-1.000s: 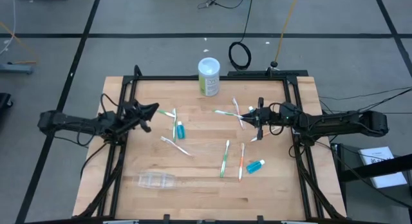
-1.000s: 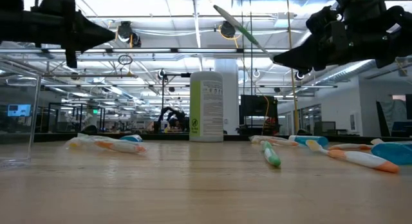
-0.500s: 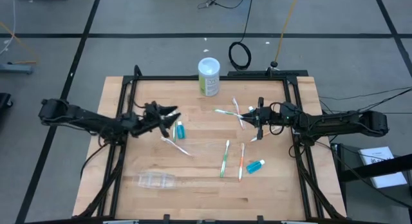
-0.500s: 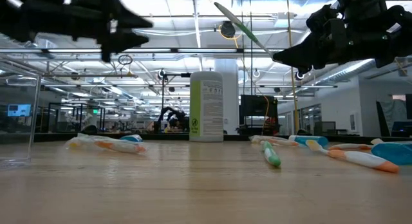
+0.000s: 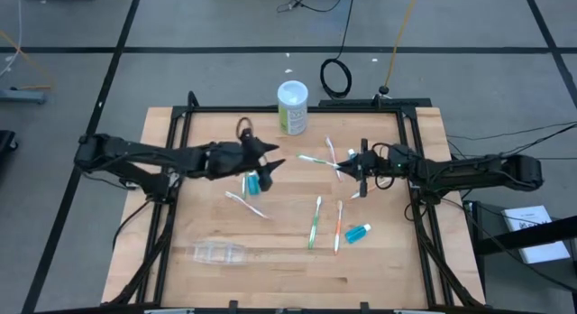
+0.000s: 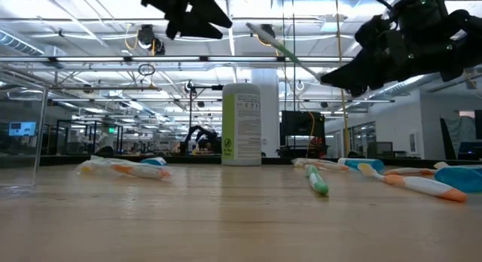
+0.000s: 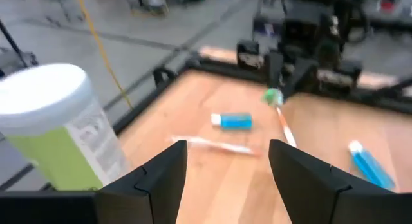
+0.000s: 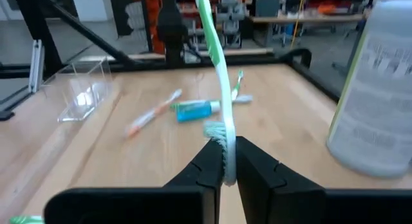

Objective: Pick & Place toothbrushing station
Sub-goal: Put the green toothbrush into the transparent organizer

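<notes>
My right gripper (image 5: 360, 166) hangs above the table's right half, shut on a white and green toothbrush (image 6: 286, 47) that is lifted off the wood. My left gripper (image 5: 270, 162) is open and holds nothing; it hovers high over the table's middle, above a teal tube (image 5: 252, 180) and in front of the white-and-green canister (image 5: 292, 106). Other toothbrushes lie flat on the wood: white (image 5: 245, 206), green (image 5: 315, 222) and orange (image 5: 338, 226). A second teal tube (image 5: 358, 232) lies at the right. The clear cup (image 5: 219, 252) lies on its side near the front. My right gripper pinches the toothbrush between its two fingers by the bristle head (image 8: 217, 135). The fingers reach level from the table's right side. The handle (image 8: 207, 31) sticks out past the fingertips, slanting upward, and the whole brush is clear of the table.
Another toothbrush lies between the two grippers, below the held brush. A black frame (image 5: 297, 109) borders the table. Bare wood lies at the near left around the cup.
My left gripper has travelled toward the table's right edge, from the left frame rail to the middle, rising as it went, and its fingers have opened. My right gripper has kept its hold on the toothbrush in nearly the same place.
</notes>
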Robot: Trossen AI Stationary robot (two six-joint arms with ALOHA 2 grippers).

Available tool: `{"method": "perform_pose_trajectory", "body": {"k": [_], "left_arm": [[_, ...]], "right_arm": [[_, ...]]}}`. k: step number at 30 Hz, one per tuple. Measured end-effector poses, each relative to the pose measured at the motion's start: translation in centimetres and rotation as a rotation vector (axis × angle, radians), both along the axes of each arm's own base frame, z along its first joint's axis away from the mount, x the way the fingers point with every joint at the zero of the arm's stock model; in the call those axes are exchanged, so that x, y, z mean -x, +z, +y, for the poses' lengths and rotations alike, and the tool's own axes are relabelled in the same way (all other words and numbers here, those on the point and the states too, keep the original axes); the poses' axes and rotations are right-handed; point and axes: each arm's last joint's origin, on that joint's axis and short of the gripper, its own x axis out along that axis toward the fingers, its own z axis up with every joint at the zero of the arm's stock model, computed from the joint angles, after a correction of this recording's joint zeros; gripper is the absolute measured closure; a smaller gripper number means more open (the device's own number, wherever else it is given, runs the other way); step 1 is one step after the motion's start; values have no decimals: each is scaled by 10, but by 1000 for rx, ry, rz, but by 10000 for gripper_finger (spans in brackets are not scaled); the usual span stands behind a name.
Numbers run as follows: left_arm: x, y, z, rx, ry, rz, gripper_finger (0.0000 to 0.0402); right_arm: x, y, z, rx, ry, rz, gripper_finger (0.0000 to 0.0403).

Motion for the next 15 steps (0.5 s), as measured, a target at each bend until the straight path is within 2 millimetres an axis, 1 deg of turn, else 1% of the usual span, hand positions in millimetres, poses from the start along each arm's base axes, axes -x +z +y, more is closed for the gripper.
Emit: {"method": "perform_pose_trajectory", "body": {"k": [3, 6, 10, 15], "left_arm": [[-14, 5, 4, 27, -37, 75, 174], [-30, 1, 8, 59, -67, 136, 174], [-51, -17, 10, 79, -150, 200, 174], [-66, -45, 16, 143, -272, 281, 174]], "right_arm": [[-1, -9, 0, -56, -6, 71, 380], [-3, -17, 0, -98, -7, 123, 379], [-5, -25, 4, -132, 10, 180, 380], [-8, -32, 10, -167, 34, 214, 379]]}}
